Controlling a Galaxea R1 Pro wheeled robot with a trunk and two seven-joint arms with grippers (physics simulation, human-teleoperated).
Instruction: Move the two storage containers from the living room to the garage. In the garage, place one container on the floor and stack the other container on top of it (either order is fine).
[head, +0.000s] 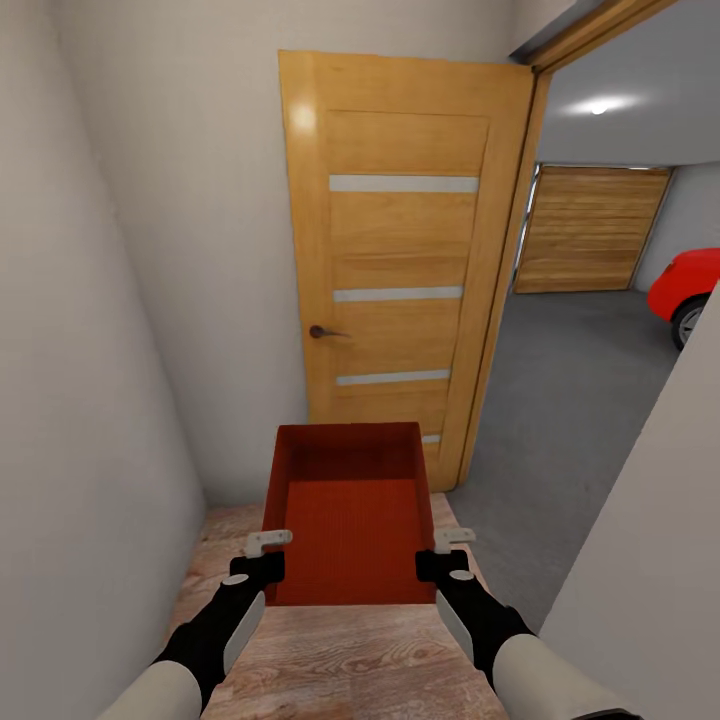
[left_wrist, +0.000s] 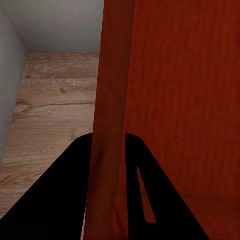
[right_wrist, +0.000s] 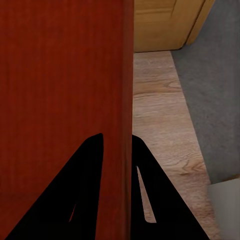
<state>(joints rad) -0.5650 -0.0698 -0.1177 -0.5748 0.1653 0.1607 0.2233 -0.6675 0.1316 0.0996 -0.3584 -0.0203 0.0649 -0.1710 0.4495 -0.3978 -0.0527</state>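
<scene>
- White walls (head: 110, 300) close in a narrow hallway on the left and ahead, with another pale wall edge at the near right.
- A wooden door (head: 400, 260) with four pale glass strips and a dark handle (head: 322, 332) stands swung open against the far wall, just left of the doorway.
- Through the doorway lies the garage: a dark grey speckled floor (head: 570, 400), a wood-slatted garage door (head: 590, 230) at the back, a round ceiling light (head: 598, 106) glowing above.
- The front of a red car (head: 688, 285) shows at the right edge of the garage.
- Light wood plank flooring (head: 350, 660) runs under the robot up to the threshold.
- One orange-red open-top bin (head: 350, 520) hangs in front of the robot above the planks, short of the doorway, level and empty.
- The left gripper (head: 266, 545) clamps the bin's left wall near its near corner; in the left wrist view one dark finger sits on each side of that wall (left_wrist: 112, 150).
- The right gripper (head: 452, 540) pinches the right wall the same way, its fingers (right_wrist: 145, 190) straddling the rim.
</scene>
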